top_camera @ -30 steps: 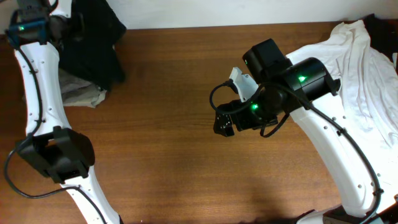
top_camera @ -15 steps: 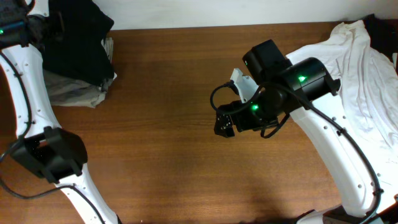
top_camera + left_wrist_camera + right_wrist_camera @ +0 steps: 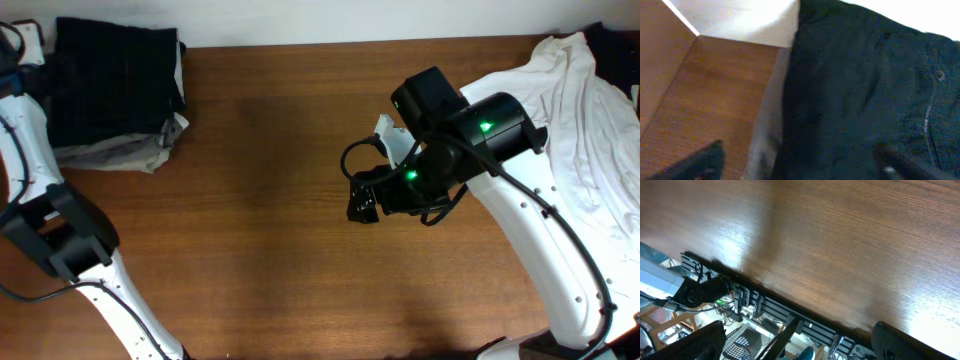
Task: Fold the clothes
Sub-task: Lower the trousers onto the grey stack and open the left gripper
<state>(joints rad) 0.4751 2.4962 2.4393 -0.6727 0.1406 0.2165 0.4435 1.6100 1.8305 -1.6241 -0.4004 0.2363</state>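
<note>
Worktop [image 3: 270, 140]: brown wood, seen from overhead.

Far left corner: black garment [image 3: 112, 85], folded into a rough rectangle and lying flat. It sits on top of a crumpled grey cloth [image 3: 135, 155], which pokes out along its near and right edges.

Left tool [image 3: 797, 167]: fingers spread wide, released, nothing between them. In the left wrist view the two fingertips [image 3: 702, 161] show only at the bottom corners. The black garment fills the right and middle of that view, ahead of the tool and reaching down between the tips. Cannot tell whether the tips touch the fabric. A stitched seam and a small metal rivet [image 3: 940, 76] show on the garment's right side. A strip of the grey cloth runs along its left edge, then bare wood.

Right tool [image 3: 362, 200]: mid-worktop, well apart from the black garment. Fingers wide apart in the right wrist view, holding nothing, bare wood in front.

Right edge: white T-shirt [image 3: 585, 110], loose and rumpled, behind the right arm. A second dark garment [image 3: 612, 35] peeks out at the far right corner.
</note>
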